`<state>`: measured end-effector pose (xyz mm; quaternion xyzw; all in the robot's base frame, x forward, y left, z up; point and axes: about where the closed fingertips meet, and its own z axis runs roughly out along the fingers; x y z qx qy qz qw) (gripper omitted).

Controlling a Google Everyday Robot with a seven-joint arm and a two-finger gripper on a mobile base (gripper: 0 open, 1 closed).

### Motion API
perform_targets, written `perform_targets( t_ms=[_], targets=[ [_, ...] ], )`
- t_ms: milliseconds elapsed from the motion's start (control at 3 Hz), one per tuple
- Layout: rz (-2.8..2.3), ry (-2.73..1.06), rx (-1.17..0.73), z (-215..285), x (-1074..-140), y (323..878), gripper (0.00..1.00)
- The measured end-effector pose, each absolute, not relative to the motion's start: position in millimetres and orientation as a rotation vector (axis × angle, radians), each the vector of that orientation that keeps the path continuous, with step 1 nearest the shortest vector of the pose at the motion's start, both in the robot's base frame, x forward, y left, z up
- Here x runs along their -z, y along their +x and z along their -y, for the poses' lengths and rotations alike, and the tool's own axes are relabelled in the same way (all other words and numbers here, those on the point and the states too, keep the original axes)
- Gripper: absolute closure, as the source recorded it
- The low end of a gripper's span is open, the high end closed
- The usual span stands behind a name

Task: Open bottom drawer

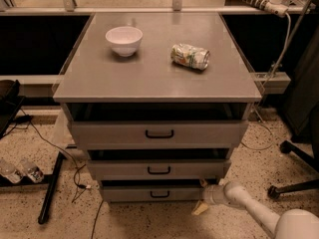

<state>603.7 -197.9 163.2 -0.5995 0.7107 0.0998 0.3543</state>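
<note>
Speckled floor [149, 225] lies under the grey bench [149, 81]. Its bottom drawer [129, 193] sits lowest, with a dark gap above it. The claw [202, 196] is spread wide at the drawer's right end.

My arm [259, 214] comes in low from the right of the bottom drawer [134, 193]. My end effector [202, 196] sits against that drawer's right end, fingers spread, one tip above the other.
</note>
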Motion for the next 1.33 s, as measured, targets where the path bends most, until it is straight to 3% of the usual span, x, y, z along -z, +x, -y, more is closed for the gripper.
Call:
perform_targets(
  t_ms=[1333],
  targets=[
    [-1.837, -1.549, -0.257, 200, -177, 604, 0.89]
  ],
)
